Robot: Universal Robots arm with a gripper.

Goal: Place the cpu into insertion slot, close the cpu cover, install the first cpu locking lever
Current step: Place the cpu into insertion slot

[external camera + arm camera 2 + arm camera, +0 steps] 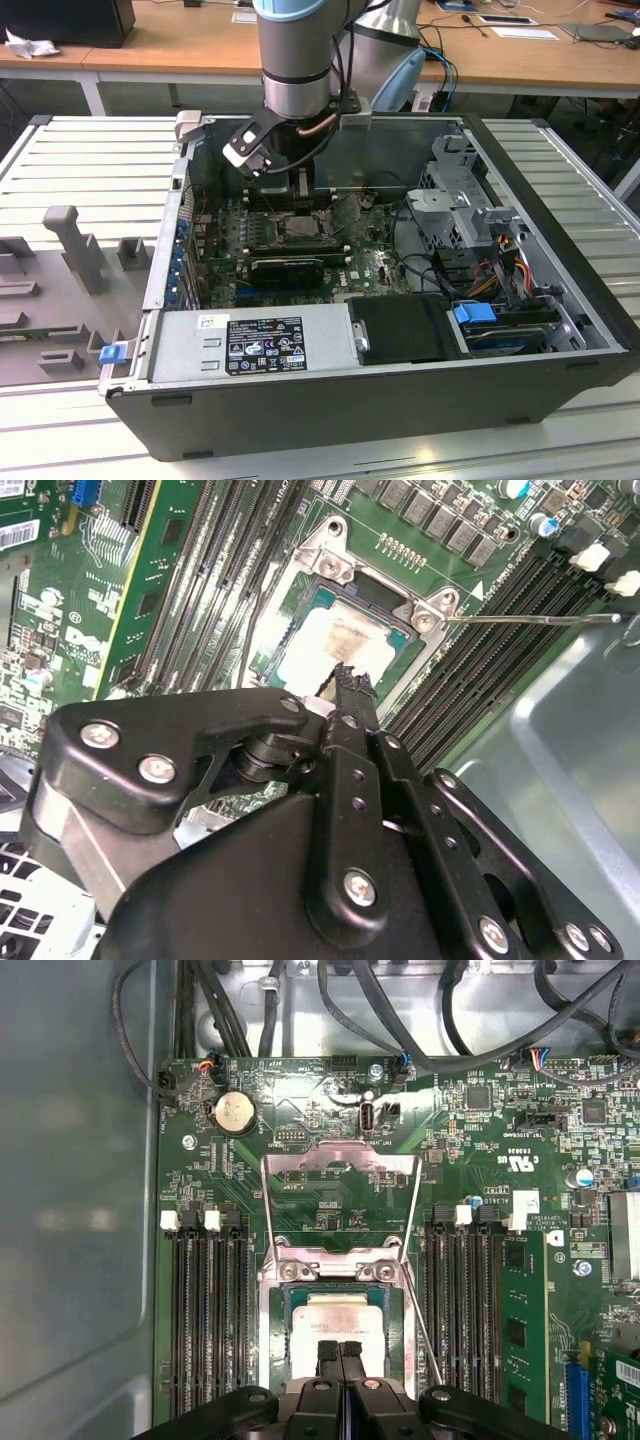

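Observation:
The cpu lies flat in the insertion slot, its pale face up. In both wrist views my gripper is shut with nothing between its fingers, the tips hovering at the cpu's near edge. The cpu cover stands swung open beyond the socket, and green board shows through its window. A thin locking lever sticks out free beside the socket. In the exterior view my gripper hangs inside the computer case just above the socket.
Black memory slots flank the socket on both sides. A bundle of cables runs along the case's wall. The power supply and drive cage crowd the case, with its side walls close by.

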